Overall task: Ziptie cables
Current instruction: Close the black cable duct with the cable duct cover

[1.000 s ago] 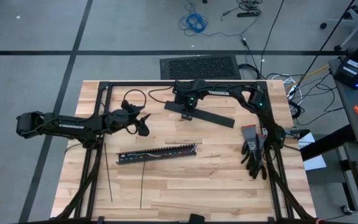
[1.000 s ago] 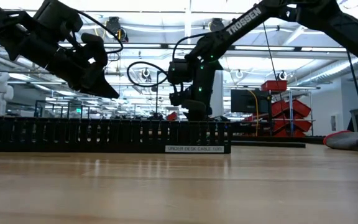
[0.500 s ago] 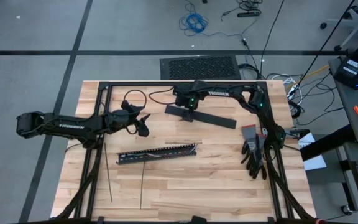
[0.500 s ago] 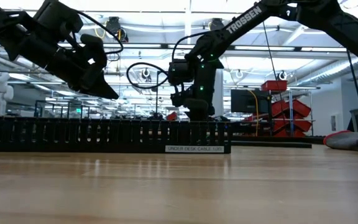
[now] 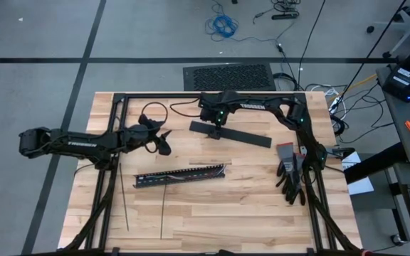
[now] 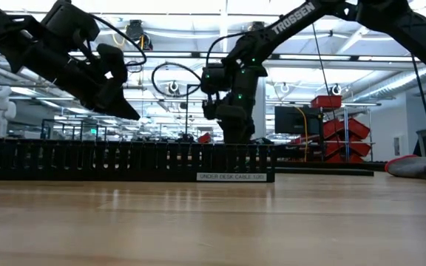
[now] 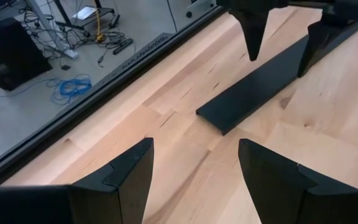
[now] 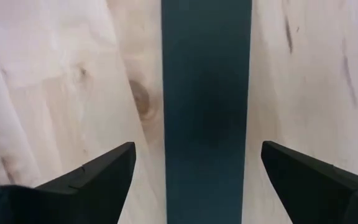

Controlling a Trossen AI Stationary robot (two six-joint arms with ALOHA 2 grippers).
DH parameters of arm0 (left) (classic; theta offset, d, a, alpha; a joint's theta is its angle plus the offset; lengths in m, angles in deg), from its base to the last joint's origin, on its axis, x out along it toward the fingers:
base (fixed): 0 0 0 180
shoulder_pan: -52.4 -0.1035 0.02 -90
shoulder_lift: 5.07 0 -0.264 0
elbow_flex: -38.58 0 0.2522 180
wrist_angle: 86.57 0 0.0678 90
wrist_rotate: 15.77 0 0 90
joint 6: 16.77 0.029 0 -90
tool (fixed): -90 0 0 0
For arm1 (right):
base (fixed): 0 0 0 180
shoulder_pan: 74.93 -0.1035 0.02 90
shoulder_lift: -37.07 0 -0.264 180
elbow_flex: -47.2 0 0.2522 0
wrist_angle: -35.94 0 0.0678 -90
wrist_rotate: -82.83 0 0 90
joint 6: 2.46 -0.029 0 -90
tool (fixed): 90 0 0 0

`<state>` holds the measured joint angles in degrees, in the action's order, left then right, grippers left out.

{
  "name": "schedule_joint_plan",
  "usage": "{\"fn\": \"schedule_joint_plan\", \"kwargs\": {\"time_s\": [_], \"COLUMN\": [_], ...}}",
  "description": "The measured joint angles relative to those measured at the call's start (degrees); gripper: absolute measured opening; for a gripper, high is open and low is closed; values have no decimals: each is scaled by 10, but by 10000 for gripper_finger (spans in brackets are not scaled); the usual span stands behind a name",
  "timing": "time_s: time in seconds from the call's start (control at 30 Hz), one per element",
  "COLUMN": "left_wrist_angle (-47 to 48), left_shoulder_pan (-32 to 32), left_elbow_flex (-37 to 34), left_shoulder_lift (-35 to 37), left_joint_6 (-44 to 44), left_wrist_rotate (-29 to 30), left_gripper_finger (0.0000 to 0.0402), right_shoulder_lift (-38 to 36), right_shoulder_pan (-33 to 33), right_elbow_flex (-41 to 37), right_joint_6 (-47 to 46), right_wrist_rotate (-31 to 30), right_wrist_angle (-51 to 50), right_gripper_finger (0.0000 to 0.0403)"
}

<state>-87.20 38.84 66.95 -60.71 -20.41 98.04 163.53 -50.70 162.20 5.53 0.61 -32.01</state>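
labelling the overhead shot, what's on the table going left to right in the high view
left ziptie → left gripper → slotted cable duct → right gripper over the flat black bar → gloves

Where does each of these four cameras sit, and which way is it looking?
High view: overhead, looking straight down on the wooden table and both dark arms.
Low view: at tabletop height, looking level past the long black slotted duct; arms come in from above.
Left wrist view: past the open left pincer toward the flat wide black bar.
Right wrist view: straight down between the open right pincer fingers.
Both wrist views share that bar.
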Motion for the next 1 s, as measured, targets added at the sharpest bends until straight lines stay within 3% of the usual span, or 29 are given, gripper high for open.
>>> {"fn": "schedule_joint_plan", "kwargs": {"time_s": [0.7,1.0], "left_wrist_angle": [-46,-47], "left_shoulder_pan": [0,0], "left_elbow_flex": [0,0], "left_shoulder_lift": [-78,-78], "left_joint_6": [-11,-5], "left_wrist_rotate": [-11,-11], "left_gripper_finger": [233,233], "right_shoulder_lift": [2,1], "right_shoulder_pan": [0,3], "right_elbow_flex": [-49,-59], "right_joint_6": [-22,-25], "right_wrist_rotate": [-12,-55], "right_wrist_angle": [12,24], "right_gripper_finger": [345,308]}}
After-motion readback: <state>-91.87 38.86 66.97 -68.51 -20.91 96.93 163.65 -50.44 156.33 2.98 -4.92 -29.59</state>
